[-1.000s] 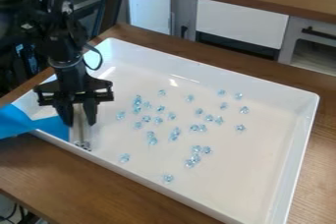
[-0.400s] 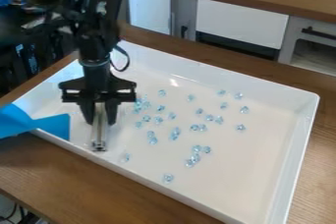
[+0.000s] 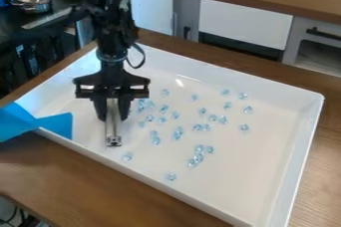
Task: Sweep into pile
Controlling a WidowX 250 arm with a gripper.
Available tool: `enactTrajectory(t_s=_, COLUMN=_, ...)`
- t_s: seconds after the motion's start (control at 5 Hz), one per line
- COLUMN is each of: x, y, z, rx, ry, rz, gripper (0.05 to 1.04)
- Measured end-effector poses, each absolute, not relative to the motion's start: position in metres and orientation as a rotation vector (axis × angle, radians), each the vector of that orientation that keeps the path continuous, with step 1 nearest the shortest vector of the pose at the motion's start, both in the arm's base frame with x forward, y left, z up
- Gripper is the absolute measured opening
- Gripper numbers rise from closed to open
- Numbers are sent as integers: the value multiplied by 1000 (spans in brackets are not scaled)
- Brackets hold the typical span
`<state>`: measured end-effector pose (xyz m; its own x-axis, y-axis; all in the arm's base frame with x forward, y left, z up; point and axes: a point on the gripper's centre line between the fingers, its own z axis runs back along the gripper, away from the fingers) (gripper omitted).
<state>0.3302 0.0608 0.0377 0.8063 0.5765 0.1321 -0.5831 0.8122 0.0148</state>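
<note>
Our gripper (image 3: 114, 118), left of centre, clamping a silvery bar (image 3: 113, 134) over our white tray (image 3: 266, 166), blue beads (image 3: 178, 132) to the right

1 wooden table (image 3: 80, 181) bears 1 white tray (image 3: 266, 146).

The work surface is viewed from a single camera, set above it and looking down at a slant. The white tray (image 3: 305, 131) is seen obliquely, its sides running diagonally, with its nearest corner cut by the bottom edge. The wooden tabletop (image 3: 80, 181) is shown around it, and the white cabinets (image 3: 243, 24) beyond are faced across the tray. The camera is placed near enough for single clear-blue gems (image 3: 171, 176) to be made out.
</note>
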Motion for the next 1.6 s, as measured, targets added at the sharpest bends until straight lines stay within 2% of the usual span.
enactTrajectory(t_s=0.6, x=351, y=-2, z=38, rx=16, ry=-102, rz=597, gripper=380)
enactTrajectory(t_s=1.0, x=359, y=-51, z=37, rx=-10, ry=-124, rz=545, gripper=380)
enactTrajectory(t_s=1.4, x=382, y=-90, z=36, rx=-25, ry=-158, rz=550, gripper=380)
enactTrajectory(t_s=1.6, x=395, y=-114, z=35, rx=-42, ry=-148, rz=570, gripper=380)
